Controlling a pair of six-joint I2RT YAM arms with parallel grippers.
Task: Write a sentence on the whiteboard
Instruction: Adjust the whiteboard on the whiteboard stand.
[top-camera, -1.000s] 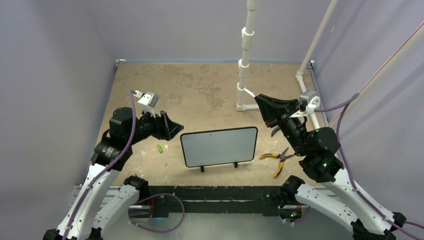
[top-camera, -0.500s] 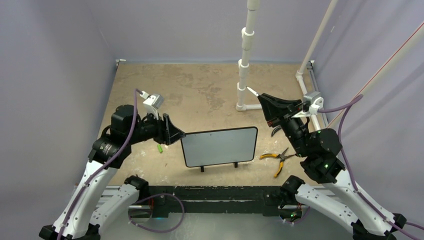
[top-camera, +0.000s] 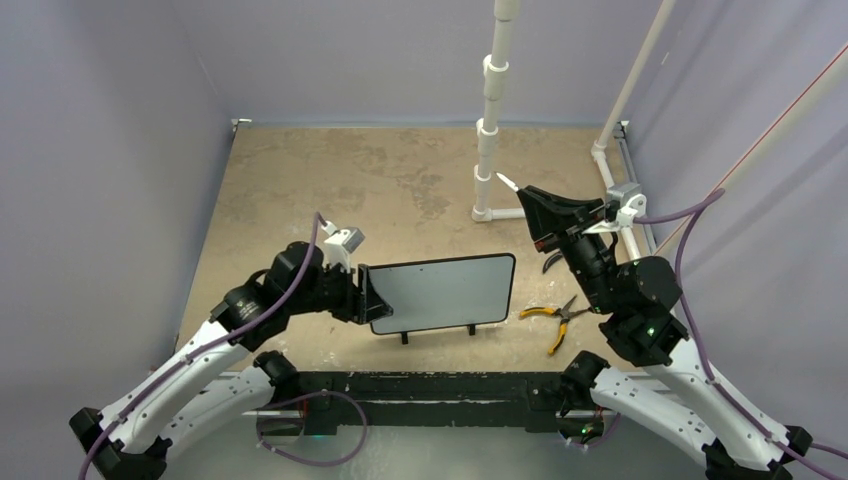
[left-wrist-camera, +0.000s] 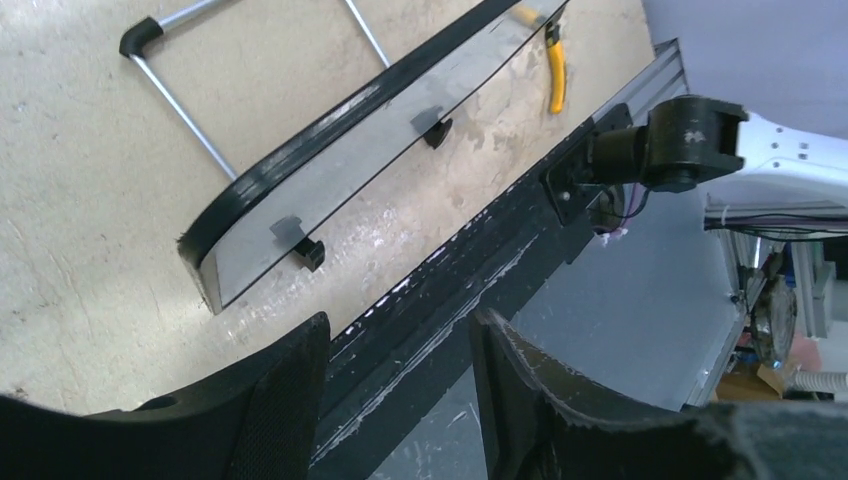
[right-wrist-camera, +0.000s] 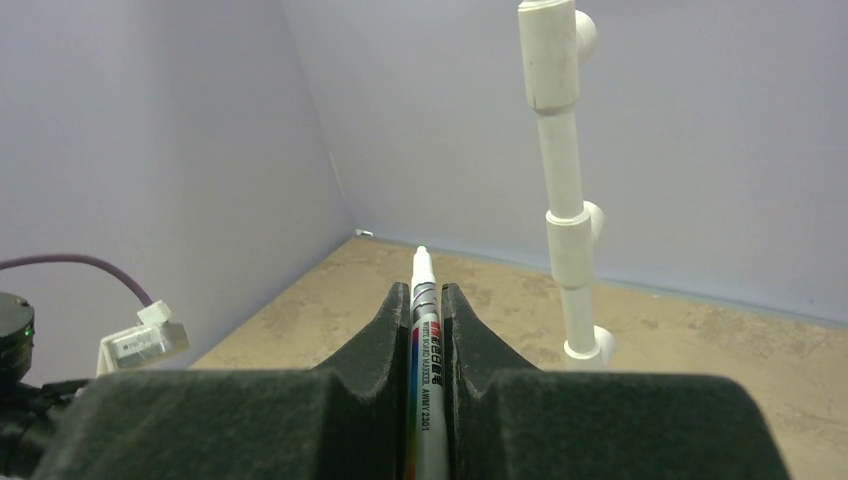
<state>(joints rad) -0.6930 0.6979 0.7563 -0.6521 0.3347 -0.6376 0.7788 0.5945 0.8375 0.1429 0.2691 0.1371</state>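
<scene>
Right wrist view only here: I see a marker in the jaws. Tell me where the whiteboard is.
Observer: The whiteboard stands on its feet on the table, centred near the front edge.
Operator: Report the left arm.
Observer: Its jaws stand open at the board's left edge; the left wrist view shows that edge just beyond them, not between.
Operator: Name any clutter.
Observer: Yellow-handled pliers lie on the table right of the board.
</scene>
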